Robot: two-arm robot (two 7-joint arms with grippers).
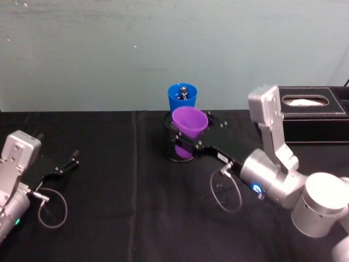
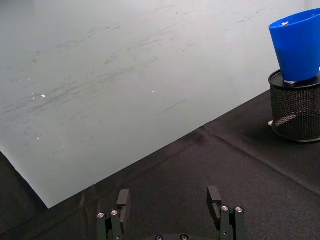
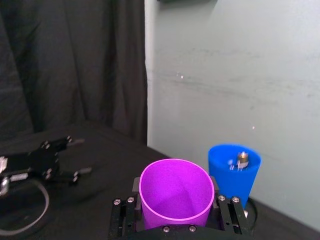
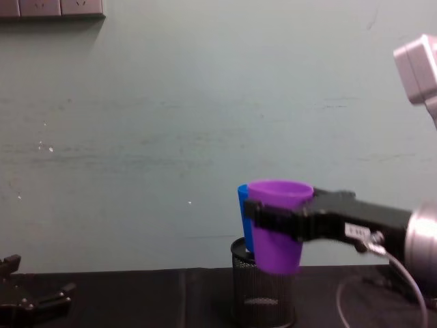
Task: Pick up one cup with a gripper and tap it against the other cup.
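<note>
Right pincer (image 1: pixel 185 143) grips purple tumbler (image 1: pixel 189 123) aloft just before blue tumbler (image 1: pixel 181 97), perched on mesh pen holder (image 4: pixel 263 290); hard tap risks toppling it.

The right gripper (image 1: pixel 182 143) is long and black with a white label. Its silver wrist (image 1: pixel 267 177) carries a blue light. A thin cable (image 1: pixel 226 191) loops below.

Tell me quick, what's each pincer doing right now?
Right pincer: shut on the purple cup, lifted beside the blue cup.
Left pincer: open, holding nothing, low over the black tablecloth.
</note>
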